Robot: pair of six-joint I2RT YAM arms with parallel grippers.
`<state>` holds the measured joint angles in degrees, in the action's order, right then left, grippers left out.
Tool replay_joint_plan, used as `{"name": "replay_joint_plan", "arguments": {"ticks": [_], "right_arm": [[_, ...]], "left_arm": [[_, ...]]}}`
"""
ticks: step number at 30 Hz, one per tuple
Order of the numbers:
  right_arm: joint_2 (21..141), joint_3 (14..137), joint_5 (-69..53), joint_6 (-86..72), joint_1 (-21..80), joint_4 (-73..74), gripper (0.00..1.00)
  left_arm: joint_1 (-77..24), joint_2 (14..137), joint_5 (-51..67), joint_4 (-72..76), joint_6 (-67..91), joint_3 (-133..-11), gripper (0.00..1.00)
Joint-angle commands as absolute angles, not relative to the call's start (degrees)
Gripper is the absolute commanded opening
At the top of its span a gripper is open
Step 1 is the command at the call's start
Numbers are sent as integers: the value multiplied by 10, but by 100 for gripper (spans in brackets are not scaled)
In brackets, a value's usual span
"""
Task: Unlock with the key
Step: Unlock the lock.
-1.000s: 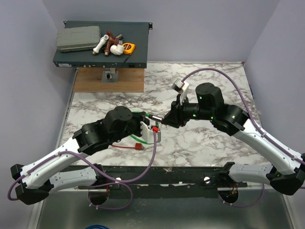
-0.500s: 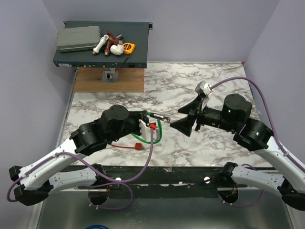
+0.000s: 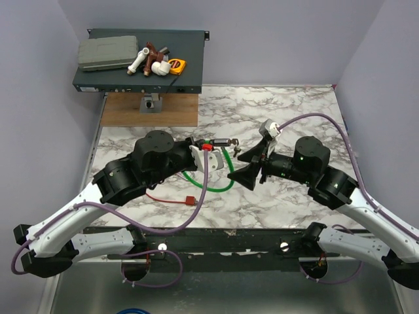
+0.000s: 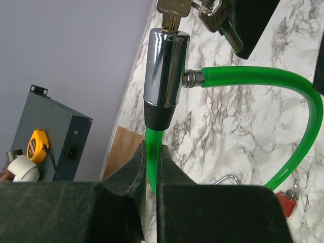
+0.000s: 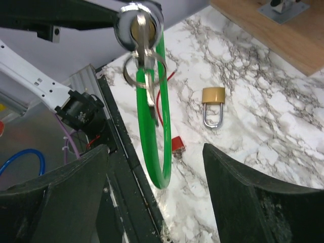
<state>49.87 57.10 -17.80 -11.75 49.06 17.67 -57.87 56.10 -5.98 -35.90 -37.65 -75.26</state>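
Observation:
My left gripper (image 3: 201,154) is shut on the green cable (image 4: 152,139) of a cable lock, just below its chrome cylinder (image 4: 163,71), and holds it above the table. The small silvery key (image 4: 171,14) sits in the cylinder's end, with spare keys (image 4: 217,17) hanging from its ring. The right wrist view shows the key (image 5: 140,25) end-on in the cylinder. My right gripper (image 3: 243,165) is open and empty, just right of the key, not touching it. The green loop (image 3: 219,180) hangs down above the table.
A brass padlock (image 5: 213,96) lies on the marble table beside a red tag (image 3: 192,201) on a red cord. A dark equipment box (image 3: 141,77) with a grey case, pipe fittings and a tape measure stands at the back left, above a wooden board (image 3: 131,111).
My right gripper let go of the key, opened and drew back right, then came a little nearer again. My left arm carried the lock up and toward the back.

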Motion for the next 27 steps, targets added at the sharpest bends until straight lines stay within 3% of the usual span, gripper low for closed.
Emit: {"name": "replay_joint_plan", "arguments": {"ticks": [1,3,11,12,13,14,15,16,17,27], "right_arm": [[516,571,-197,-121,493,88,75],[527,574,-187,-125,493,78,66],[535,569,-191,-117,494,78,3],[529,564,-190,-114,493,72,1],[523,559,-194,-111,493,65,1],[518,556,-200,-104,493,60,1],[513,554,-206,-98,493,57,1],[510,555,-217,-90,493,57,1],[509,557,-228,-83,493,60,1],[507,576,-329,-9,493,130,1]], "left_arm": [[-577,562,-62,-333,-345,-764,0],[-577,563,-56,-330,-340,-770,0],[-577,557,-22,-342,-313,-794,0],[-577,553,-8,-345,-304,-794,0],[-577,549,11,-349,-297,-792,8],[-577,547,28,-359,-290,-791,43],[-577,548,45,-373,-275,-795,70],[-576,550,66,-393,-264,-798,87],[-573,553,92,-414,-256,-801,98],[-390,582,410,-558,-287,-831,98]]}}
